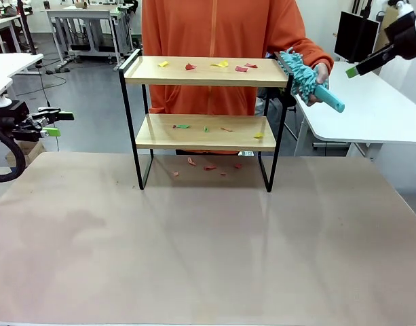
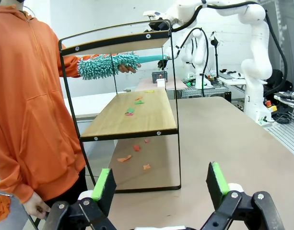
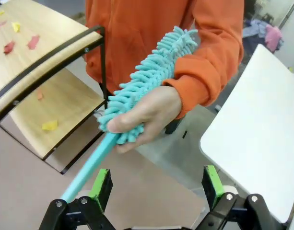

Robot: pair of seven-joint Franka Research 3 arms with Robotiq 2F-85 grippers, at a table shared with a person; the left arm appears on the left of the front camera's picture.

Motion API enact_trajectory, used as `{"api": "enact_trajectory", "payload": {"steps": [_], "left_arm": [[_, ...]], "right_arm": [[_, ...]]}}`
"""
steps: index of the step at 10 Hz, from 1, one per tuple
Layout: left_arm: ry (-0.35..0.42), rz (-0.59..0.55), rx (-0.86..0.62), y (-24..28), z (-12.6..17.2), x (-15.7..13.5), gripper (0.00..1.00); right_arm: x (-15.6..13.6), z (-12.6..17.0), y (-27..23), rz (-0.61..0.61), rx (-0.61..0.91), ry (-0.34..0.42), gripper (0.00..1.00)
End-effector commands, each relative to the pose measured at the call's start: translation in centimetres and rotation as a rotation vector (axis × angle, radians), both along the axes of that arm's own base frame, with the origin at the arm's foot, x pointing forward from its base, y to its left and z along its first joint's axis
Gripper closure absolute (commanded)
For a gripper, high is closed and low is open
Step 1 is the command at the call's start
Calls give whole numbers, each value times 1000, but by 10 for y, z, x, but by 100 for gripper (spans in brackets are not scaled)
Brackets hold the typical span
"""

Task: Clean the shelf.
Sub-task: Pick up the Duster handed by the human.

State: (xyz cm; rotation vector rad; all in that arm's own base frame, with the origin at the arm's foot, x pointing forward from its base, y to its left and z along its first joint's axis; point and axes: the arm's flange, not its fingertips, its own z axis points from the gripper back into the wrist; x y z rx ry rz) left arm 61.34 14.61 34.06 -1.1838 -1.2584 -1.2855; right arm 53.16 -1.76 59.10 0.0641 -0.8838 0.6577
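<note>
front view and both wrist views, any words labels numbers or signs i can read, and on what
No text can be read in these views.
shelf: plain boards and black frame, no print.
duster: no label shows.
small white card on a far table: too small to read.

One shelf (image 1: 205,75) ahead of the left gripper (image 2: 161,184); one teal duster (image 3: 149,76) just ahead of the right gripper (image 3: 157,184). Paper scraps (image 1: 190,66): five on top, about four below, about five on the table (image 1: 208,244).
</note>
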Motion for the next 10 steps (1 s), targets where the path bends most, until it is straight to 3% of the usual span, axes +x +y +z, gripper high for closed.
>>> {"api": "enact_trajectory", "payload": {"steps": [1, 3, 6, 10], "left_arm": [[-1, -3, 8, 0, 1, 0, 0], [-1, -3, 8, 0, 1, 0, 0], [-1, -3, 8, 0, 1, 0, 0], [-1, -3, 8, 0, 1, 0, 0]], "right_arm": [[-24, 22, 36, -88, -44, 126, 0], [-38, 25, 61, -157, -50, 231, 0], [-45, 11, 85, -191, -76, 325, 0], [-36, -26, 87, -248, -74, 346, 0]]}}
